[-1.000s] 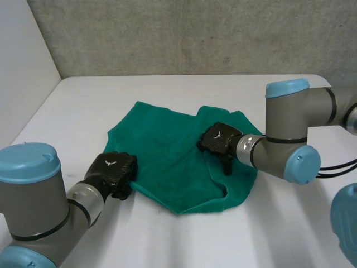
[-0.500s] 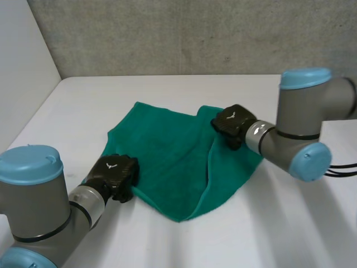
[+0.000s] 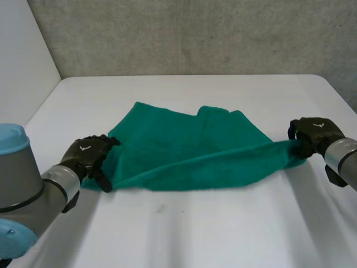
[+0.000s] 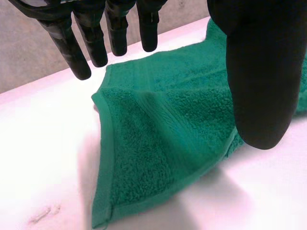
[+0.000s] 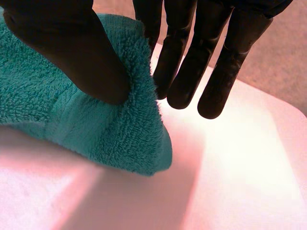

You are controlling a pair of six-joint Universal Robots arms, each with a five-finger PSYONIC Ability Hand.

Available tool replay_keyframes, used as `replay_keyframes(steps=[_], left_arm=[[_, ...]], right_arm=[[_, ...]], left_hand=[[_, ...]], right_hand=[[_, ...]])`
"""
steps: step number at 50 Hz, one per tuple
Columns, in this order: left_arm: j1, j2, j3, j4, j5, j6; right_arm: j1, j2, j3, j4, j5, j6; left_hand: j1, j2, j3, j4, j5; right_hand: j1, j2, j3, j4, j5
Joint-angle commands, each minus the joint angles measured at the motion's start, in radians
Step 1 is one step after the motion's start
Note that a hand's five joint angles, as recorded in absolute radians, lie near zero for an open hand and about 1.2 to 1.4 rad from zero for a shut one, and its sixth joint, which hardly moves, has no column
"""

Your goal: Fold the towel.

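1. Right fingers – lying straight and close together behind a corner of the green towel; the right thumb is pressing the cloth against them, so the right hand is pinching that corner
2. Left fingers – reaching out straight and slightly spread, with their tips hanging above the towel's opposite corner; the left thumb is standing well apart from them over the cloth's edge, and whether it is touching the cloth cannot be told
3. The left hand is hovering at the towel's left corner, clasping nothing
4. The towel is lying across the middle of the white table, its near edge running in an almost straight line from one hand to the other
5. The far part of the towel is lying in loose, uneven folds towards the grey wall
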Motion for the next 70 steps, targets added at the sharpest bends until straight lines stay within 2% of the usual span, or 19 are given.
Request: replay_keyframes(steps=[1, 10, 16, 36, 46, 60, 62, 70], left_arm=[[0.032, -0.051, 0.007, -0.047, 0.064, -0.004], [0.052, -0.108, 0.033, -0.062, 0.060, -0.002], [0.061, -0.119, 0.030, -0.062, 0.069, 0.001], [0.022, -0.208, 0.094, -0.049, 0.068, -0.005], [0.022, -0.217, 0.114, -0.013, 0.068, -0.005], [0.022, -0.257, 0.189, 0.005, 0.060, 0.001], [0.024, -0.258, 0.209, 0.005, 0.058, 0.006], [0.026, -0.242, 0.186, -0.007, 0.054, 0.009]], right_arm=[[-0.015, 0.008, 0.019, -0.010, -0.001, 0.000], [-0.037, 0.011, 0.022, -0.039, 0.001, 0.000], [-0.037, 0.018, 0.022, -0.040, 0.001, 0.000], [-0.032, 0.032, 0.026, -0.054, 0.008, 0.000], [-0.032, 0.032, 0.028, -0.056, 0.007, 0.000], [-0.033, 0.032, 0.035, -0.056, 0.007, 0.000], [-0.033, 0.032, 0.035, -0.056, 0.007, 0.001], [-0.030, 0.031, 0.037, -0.054, 0.007, 0.000]], left_hand=[[0.091, 0.092, 0.087, 0.095, 0.100], [0.232, 0.233, 0.228, 0.236, 0.241], [0.250, 0.250, 0.245, 0.253, 0.259], [0.511, 0.512, 0.506, 0.514, 0.520], [0.546, 0.547, 0.542, 0.550, 0.555], [0.872, 0.873, 0.868, 0.876, 0.881], [1.140, 1.141, 1.136, 1.144, 1.150], [1.142, 1.143, 1.137, 1.146, 1.151]], right_hand=[[0.428, 0.223, 0.214, 0.209, 0.242], [0.428, 0.223, 0.214, 0.209, 0.242], [0.428, 0.223, 0.214, 0.209, 0.242], [0.428, 0.223, 0.214, 0.209, 0.242], [0.428, 0.223, 0.214, 0.209, 0.242], [0.428, 0.223, 0.214, 0.209, 0.242], [0.428, 0.223, 0.214, 0.209, 0.242], [0.428, 0.223, 0.214, 0.209, 0.242]])
